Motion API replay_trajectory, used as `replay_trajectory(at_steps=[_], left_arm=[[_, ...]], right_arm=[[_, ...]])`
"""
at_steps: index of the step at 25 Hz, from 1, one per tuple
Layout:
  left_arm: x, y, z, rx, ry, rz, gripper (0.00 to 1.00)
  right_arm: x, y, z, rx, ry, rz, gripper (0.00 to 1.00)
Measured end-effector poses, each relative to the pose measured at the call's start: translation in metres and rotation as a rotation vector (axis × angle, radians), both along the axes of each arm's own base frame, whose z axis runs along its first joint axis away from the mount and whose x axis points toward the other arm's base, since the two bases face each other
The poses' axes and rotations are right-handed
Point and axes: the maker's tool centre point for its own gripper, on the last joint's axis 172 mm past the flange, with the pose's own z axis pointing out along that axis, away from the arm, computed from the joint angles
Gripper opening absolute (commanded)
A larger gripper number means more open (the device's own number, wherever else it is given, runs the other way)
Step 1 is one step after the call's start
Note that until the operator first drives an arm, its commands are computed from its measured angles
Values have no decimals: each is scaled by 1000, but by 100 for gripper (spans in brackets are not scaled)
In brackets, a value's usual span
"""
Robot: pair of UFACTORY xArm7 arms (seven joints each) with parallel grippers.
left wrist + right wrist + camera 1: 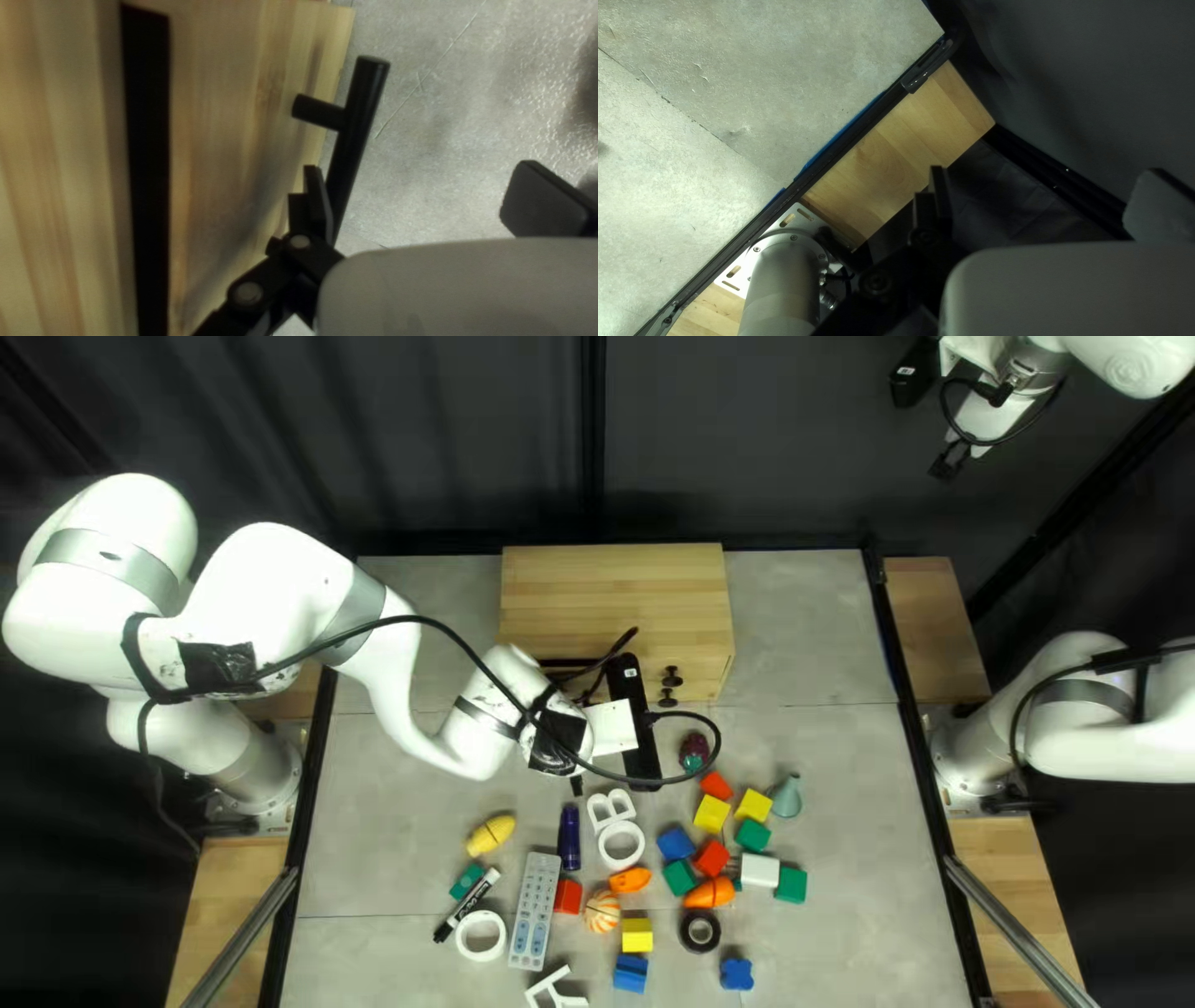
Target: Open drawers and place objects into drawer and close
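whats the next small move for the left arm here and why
I'd probably close the left gripper on the black handle: its fingers stand wide apart, and the bar seems to run between them, close beside one and well away from the other, so a pull now might slip.

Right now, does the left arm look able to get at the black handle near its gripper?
Likely yes: the left gripper is open, one finger close beside the handle, and nothing visible blocks the way.
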Motion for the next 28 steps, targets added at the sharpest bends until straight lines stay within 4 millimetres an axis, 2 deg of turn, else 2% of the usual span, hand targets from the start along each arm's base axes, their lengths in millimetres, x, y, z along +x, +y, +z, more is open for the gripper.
replay_trajectory(at_steps=[5, 17, 24, 28], left_arm=[[-2, -8, 1, -10, 2, -2, 100], [0, -27, 18, -17, 1, -14, 100], [2, -33, 43, -11, -4, -22, 100], [1, -37, 64, -37, -12, -20, 100]], right_arm=[[0, 0, 0, 0, 0, 0, 100], [0, 0, 0, 0, 0, 0, 100], [0, 0, 0, 0, 0, 0, 100], [0, 0, 0, 0, 0, 0, 100]])
